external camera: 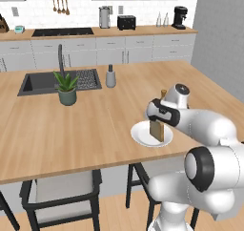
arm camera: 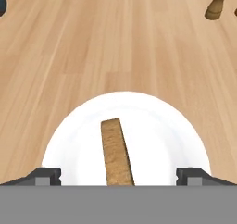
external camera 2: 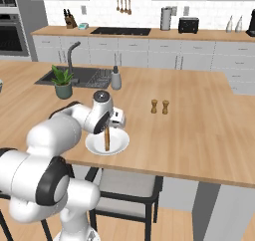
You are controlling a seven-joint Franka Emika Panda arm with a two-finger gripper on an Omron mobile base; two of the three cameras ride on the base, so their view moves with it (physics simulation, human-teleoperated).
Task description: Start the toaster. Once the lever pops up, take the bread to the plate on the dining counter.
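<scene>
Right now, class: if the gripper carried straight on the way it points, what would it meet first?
The gripper points down with open jaws astride the bread, standing on edge on the plate. It would probably meet the bread first, then the plate.

At my twelve o'clock I see a white tiled wall (external camera: 86,10) above pale grey cabinets (external camera: 112,51); dark-framed stools (external camera: 62,194) stand on wood flooring (external camera: 114,215) nearer to me.
</scene>
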